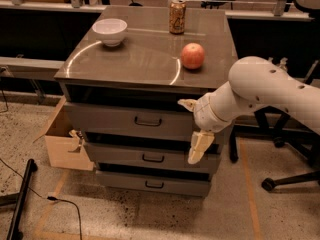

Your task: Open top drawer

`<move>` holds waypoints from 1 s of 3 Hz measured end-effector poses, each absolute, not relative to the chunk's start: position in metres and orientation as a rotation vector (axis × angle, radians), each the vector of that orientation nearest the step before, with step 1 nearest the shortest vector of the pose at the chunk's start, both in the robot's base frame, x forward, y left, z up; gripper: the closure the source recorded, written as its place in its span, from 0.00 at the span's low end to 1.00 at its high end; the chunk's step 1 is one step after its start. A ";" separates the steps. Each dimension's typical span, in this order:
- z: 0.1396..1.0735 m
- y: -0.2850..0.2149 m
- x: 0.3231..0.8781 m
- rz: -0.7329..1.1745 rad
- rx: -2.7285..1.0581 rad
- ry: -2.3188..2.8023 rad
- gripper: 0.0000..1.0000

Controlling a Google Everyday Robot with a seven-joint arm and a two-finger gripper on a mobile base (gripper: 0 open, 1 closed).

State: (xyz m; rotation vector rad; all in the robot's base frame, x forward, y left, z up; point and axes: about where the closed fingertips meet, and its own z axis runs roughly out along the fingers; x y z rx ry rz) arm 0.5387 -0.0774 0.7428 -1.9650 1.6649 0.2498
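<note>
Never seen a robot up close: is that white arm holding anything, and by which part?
Nothing is held. The gripper is in front of the top drawer, right of its black handle, jaws apart and empty.
</note>
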 end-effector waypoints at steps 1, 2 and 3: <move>0.729 -0.079 0.553 0.213 -1.952 1.680 0.00; 0.715 -0.080 0.564 0.204 -1.926 1.705 0.00; 0.701 -0.082 0.576 0.215 -1.911 1.728 0.00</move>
